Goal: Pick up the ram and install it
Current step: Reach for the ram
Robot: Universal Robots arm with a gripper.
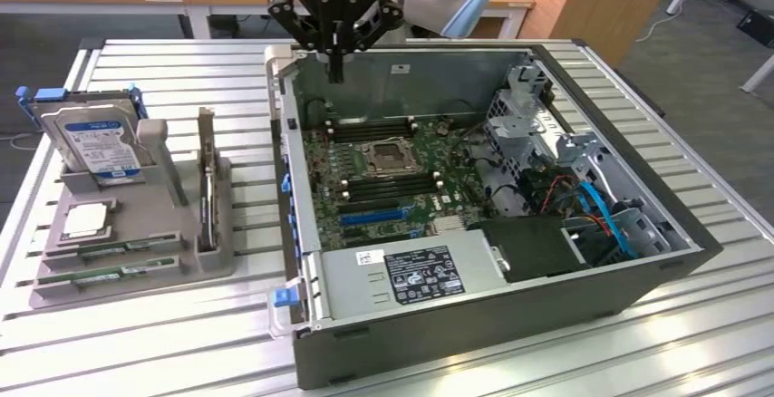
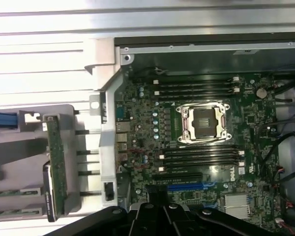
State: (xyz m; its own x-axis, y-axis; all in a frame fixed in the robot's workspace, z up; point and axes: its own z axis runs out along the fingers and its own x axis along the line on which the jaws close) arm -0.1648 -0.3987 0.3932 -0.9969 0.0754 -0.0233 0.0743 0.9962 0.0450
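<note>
Green, long, narrow ram (image 2: 10, 192)

The exterior view's top edge cuts off the arm above the gripper (image 1: 335, 72). In the wrist view, the picture's edge crops the two ram sticks (image 2: 10, 192) lying in the gray holder (image 2: 24, 147), as well as the hard drive (image 2: 2, 120). The gripper's dark housing hides part of the motherboard (image 2: 201, 147). The print on the power supply label (image 1: 418, 270) is too small to read.
</note>
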